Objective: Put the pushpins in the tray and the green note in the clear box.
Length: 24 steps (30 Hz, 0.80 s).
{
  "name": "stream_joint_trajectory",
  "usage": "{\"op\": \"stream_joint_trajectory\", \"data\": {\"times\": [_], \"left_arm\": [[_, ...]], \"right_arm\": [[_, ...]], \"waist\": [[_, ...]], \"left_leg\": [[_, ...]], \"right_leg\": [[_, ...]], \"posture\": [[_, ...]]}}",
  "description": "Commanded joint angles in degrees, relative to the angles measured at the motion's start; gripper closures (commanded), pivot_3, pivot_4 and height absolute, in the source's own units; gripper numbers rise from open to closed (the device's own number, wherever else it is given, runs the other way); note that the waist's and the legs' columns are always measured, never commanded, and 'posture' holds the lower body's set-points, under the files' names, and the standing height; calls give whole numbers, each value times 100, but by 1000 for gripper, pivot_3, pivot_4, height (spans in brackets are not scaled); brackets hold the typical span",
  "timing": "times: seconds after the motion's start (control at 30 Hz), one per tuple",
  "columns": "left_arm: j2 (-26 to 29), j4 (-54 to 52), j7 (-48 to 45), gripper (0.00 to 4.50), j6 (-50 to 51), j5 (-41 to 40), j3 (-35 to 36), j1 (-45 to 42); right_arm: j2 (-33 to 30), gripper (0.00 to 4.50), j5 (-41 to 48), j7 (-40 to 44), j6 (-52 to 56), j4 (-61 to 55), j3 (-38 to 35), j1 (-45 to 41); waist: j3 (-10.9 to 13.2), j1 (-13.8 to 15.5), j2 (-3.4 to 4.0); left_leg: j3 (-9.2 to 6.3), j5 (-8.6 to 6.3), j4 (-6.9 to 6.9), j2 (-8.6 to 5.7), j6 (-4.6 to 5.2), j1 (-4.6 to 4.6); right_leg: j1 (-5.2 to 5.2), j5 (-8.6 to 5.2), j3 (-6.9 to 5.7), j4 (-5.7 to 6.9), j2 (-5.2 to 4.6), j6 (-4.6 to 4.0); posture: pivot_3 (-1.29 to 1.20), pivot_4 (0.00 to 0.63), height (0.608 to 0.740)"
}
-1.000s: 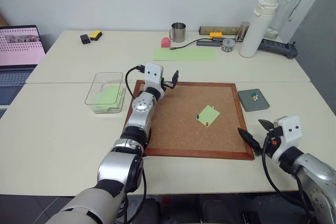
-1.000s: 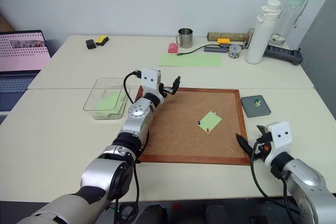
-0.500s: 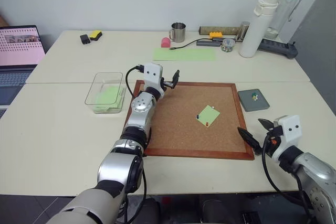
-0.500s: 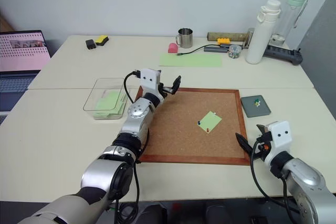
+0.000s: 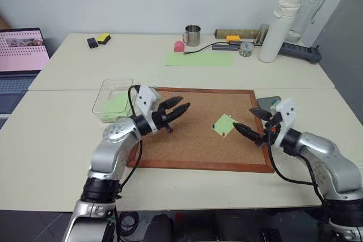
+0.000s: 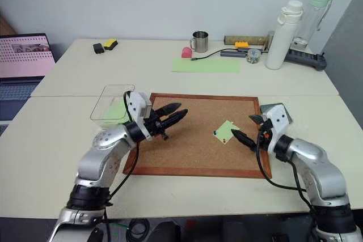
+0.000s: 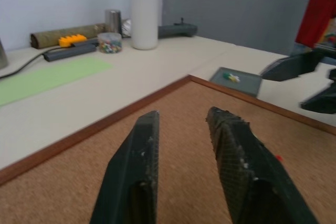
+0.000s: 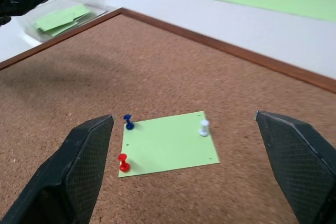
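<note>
Pushpins hold the green note (image 8: 167,144) flat on the cork board (image 5: 193,140), right of the board's middle: a red pin (image 8: 123,162) and a blue one (image 8: 128,123) stand at two corners of the note's near-left side, and a white pin (image 8: 204,128) stands at another corner. Just beside the note, the right gripper (image 6: 249,129) hovers over the board's right part with its two black fingers spread wide and nothing between them, pointing toward the note. Over the board's left part, the left gripper (image 5: 173,115) is held level, its fingers (image 7: 137,171) drawn near each other with a narrow gap left and nothing in them. Off the board's right edge sits the grey tray (image 7: 237,80) on the table (image 5: 57,140), with a few small pins already lying in it. Beside the board's left edge stands the clear box (image 5: 112,97), holding green notes.
</note>
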Motion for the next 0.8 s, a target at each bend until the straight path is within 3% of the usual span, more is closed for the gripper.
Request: {"op": "stream_joint_trajectory", "data": {"times": [0.03, 0.17, 0.57, 0.8], "left_arm": [[190, -549, 20, 3944, -97, 183, -100, 477], [79, -610, 257, 4454, -230, 354, -180, 938], [113, 30, 404, 4454, -644, 1176, -607, 1267], [43, 118, 425, 4500, -682, 1271, -678, 1184]], "right_arm": [[184, 0, -198, 223, -415, 478, 276, -404], [360, 0, -543, 378, -895, 1169, 571, -696], [1068, 0, -649, 261, -1126, 2489, 465, -1331], [1030, 1315, -830, 202, -1292, 2744, 411, -1396]], "waist": [[0, -15, 0], [1, -26, 2], [1, -12, 3], [-4, -10, 12]], "left_leg": [[1, 0, -1, 0, 0, 1], [2, 0, -1, 2, 0, 3], [5, 0, -4, 3, 0, 3], [5, 0, -3, 2, 0, 5]], "right_leg": [[0, 0, 2, 0, 0, 0], [-1, 0, 1, 2, 1, 0], [-2, 0, 2, 1, -1, -2], [-1, 1, 1, 6, -1, -2]], "posture": [[0, 150, 740], [0, 150, 740], [0, 150, 740], [0, 150, 740]]}}
